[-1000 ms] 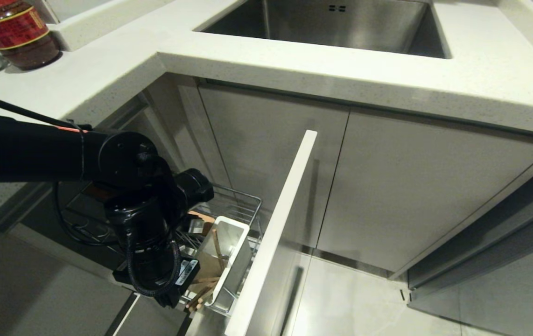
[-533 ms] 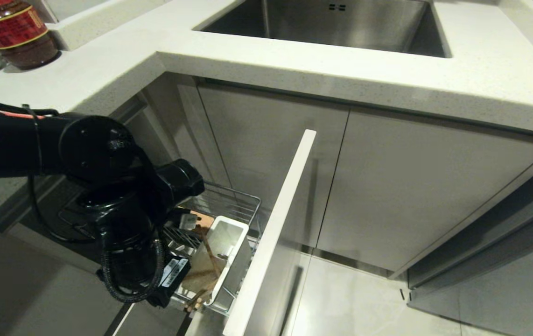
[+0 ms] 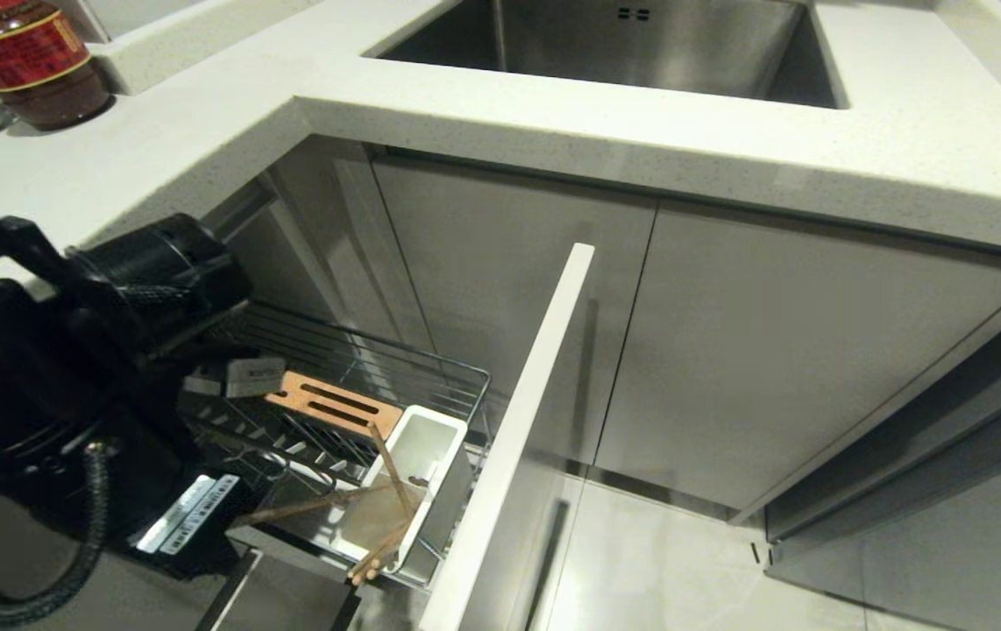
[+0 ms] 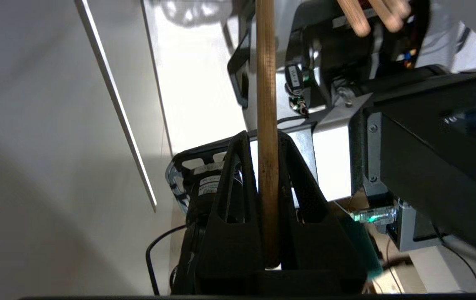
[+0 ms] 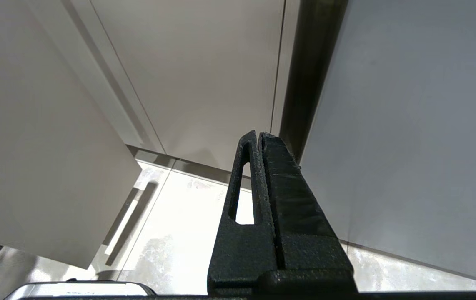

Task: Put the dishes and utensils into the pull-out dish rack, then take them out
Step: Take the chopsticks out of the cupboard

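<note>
Only wrist view, left gripper (image 4: 268,139) clamping chopstick (image 4: 266,83)

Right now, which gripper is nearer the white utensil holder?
Left. The left gripper is shut on a chopstick just beside the white utensil holder. The right gripper hangs apart, facing closed cabinet doors.

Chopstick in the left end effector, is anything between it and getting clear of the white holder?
The left end effector grips the chopstick; its far tip is at the white holder's rim, beside another chopstick leaning there. Nothing else visible blocks it.
</note>
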{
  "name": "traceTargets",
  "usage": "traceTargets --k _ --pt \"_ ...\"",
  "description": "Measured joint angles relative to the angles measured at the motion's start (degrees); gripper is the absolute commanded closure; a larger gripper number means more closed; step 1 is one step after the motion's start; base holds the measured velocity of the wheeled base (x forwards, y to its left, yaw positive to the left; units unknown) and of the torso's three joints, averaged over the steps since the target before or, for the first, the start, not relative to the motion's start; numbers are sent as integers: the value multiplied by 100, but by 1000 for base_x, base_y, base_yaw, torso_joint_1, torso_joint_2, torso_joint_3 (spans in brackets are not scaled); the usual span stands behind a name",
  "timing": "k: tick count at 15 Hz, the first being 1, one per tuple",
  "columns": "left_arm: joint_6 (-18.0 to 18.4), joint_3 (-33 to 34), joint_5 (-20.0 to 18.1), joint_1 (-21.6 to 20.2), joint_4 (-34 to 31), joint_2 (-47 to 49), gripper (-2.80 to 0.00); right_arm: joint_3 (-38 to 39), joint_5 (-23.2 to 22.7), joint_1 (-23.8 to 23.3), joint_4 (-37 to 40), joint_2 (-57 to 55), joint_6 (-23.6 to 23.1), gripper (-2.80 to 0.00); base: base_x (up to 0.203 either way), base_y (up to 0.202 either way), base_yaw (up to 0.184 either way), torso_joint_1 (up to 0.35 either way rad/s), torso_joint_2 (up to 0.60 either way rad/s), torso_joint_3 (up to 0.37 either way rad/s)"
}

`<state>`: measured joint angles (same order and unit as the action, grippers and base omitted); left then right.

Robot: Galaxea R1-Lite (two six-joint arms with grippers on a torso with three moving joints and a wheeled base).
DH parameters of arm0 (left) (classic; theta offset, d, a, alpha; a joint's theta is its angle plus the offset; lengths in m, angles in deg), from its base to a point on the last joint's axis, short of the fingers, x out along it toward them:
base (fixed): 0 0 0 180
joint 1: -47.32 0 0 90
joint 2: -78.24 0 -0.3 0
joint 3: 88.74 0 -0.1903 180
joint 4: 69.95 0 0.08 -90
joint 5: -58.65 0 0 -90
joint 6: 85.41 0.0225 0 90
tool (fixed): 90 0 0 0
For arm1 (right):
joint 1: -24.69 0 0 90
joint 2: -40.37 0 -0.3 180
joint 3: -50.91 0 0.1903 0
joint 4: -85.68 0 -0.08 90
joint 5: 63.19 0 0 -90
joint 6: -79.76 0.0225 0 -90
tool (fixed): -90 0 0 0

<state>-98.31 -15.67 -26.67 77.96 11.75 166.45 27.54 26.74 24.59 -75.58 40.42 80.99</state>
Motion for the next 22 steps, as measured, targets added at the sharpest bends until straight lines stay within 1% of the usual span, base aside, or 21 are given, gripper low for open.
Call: traceTargets --k 3,6,9,11,13,15,16,17,19,21,22 --pt "6 -158 28 127 -222 -524 0 0 0 0 0 0 0 0 0 0 0 0 0 0" --pt "9 -551 80 328 -740 -1072 0 0 0 0 0 0 -2 0 0 0 0 0 0 0" --pt "8 -943 111 479 -788 -1628 0 0 0 0 0 0 -2 0 0 0 0 0 0 0" --pt "8 -1155 101 613 -525 -2030 0 0 0 0 0 0 -2 0 0 0 0 0 0 0" --pt "2 -1208 78 673 105 -2405 0 0 0 0 0 0 -2 0 0 0 0 0 0 0" --pt "-29 -1148 63 652 876 -2755 0 0 0 0 0 0 0 0 0 0 0 0 0 0" --pt "-41 -1084 63 546 1264 -2907 0 0 0 0 0 0 -1 0 0 0 0 0 0 0" --pt "-46 -1006 63 347 1683 -3054 0 0 0 0 0 0 -2 0 0 0 0 0 0 0" --pt "-49 -820 63 -244 2530 -3302 0 0 0 0 0 0 -1 0 0 0 0 0 0 0" --pt "-38 -609 77 -1117 3355 -3512 0 0 0 0 0 0 -1 0 0 0 0 0 0 0" --pt "-32 -544 79 -1625 3606 -3587 0 0 0 0 0 0 -1 0 0 0 0 0 0 0"
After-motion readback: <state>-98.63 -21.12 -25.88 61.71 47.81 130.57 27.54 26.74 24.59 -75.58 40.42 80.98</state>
